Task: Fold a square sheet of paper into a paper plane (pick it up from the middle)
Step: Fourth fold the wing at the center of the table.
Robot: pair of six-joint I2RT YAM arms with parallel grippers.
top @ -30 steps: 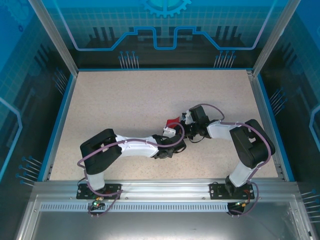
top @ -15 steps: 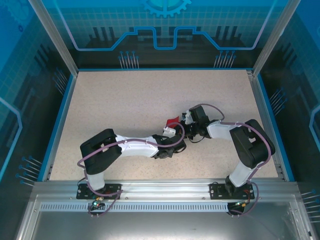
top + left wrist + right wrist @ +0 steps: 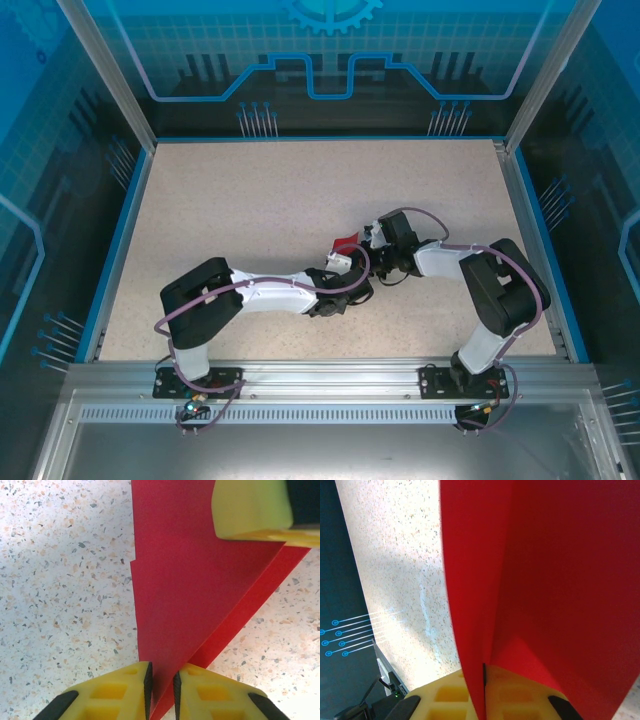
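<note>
The square sheet of paper (image 3: pixel 345 241) is bright red and folded to a pointed wedge, held up over the table's middle between both grippers. In the left wrist view the wedge (image 3: pixel 195 580) narrows downward, and its tip runs between the two yellow fingers of my left gripper (image 3: pixel 162 672), which stands partly open around it. A yellow finger of the right gripper (image 3: pixel 250 507) presses the paper's upper corner. In the right wrist view the red layers (image 3: pixel 545 580) rise from my right gripper (image 3: pixel 484 672), shut tight on the fold. From above, the left gripper (image 3: pixel 340 259) and right gripper (image 3: pixel 369 241) meet at the paper.
The speckled beige table (image 3: pixel 250 200) is bounded by a blue rim (image 3: pixel 120 240) and aluminium posts. Transparent blue panels close the back and sides. Both arms bend inward from their bases at the near edge.
</note>
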